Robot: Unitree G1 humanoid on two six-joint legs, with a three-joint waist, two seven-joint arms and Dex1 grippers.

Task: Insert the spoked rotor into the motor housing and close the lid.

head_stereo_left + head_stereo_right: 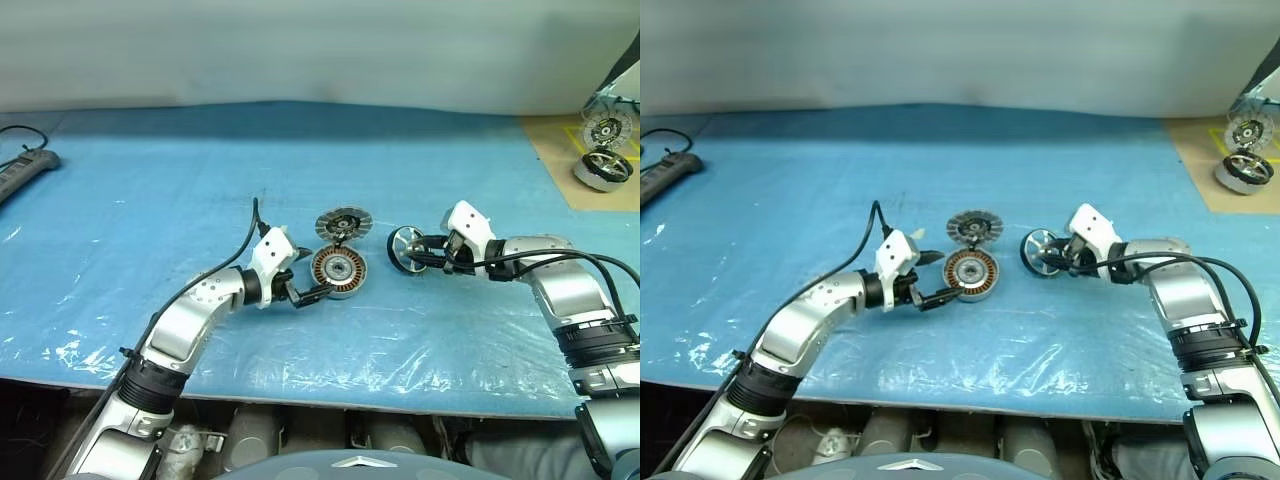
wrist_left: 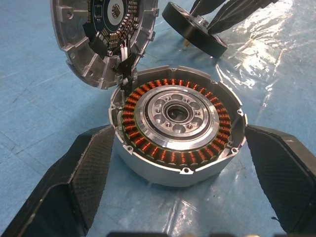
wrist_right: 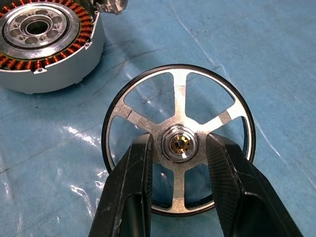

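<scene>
- The lid (image 2: 101, 37) of the motor housing (image 2: 177, 128) is cut off by the top edge of the left wrist view.
- The right gripper (image 3: 180, 148) covers the lower spokes of the spoked rotor (image 3: 178, 140) it holds.
- The parts (image 1: 605, 150) at the table's far right corner are too small to identify.

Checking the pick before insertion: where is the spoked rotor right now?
In the head views the spoked rotor is held above the blue mat, right of the motor housing, with the right gripper's fingers either side of its hub.
</scene>
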